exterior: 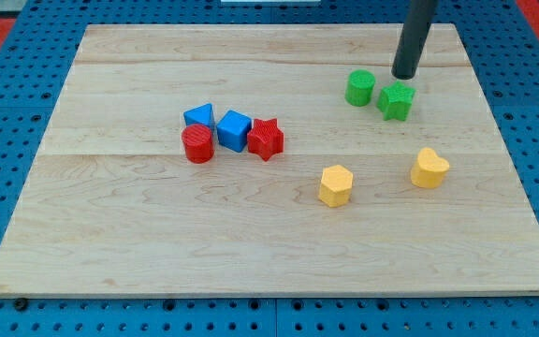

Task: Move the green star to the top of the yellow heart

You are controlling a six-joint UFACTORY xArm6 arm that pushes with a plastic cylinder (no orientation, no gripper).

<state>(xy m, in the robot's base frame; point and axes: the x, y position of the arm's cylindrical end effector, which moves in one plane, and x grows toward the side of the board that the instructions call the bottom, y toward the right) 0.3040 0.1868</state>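
Observation:
The green star (397, 101) lies on the wooden board at the view's upper right. The yellow heart (429, 168) lies below it, slightly to the right, with a gap of bare wood between them. My tip (405, 75) stands just above the green star, close to its top edge; whether it touches the star I cannot tell. A green cylinder (361, 88) sits just left of the star.
A yellow hexagon (336, 184) lies left of the heart. Near the board's middle left is a cluster: blue triangle (199, 117), blue cube (234, 129), red cylinder (197, 144), red star (266, 139). The board's right edge (503, 140) runs near the heart.

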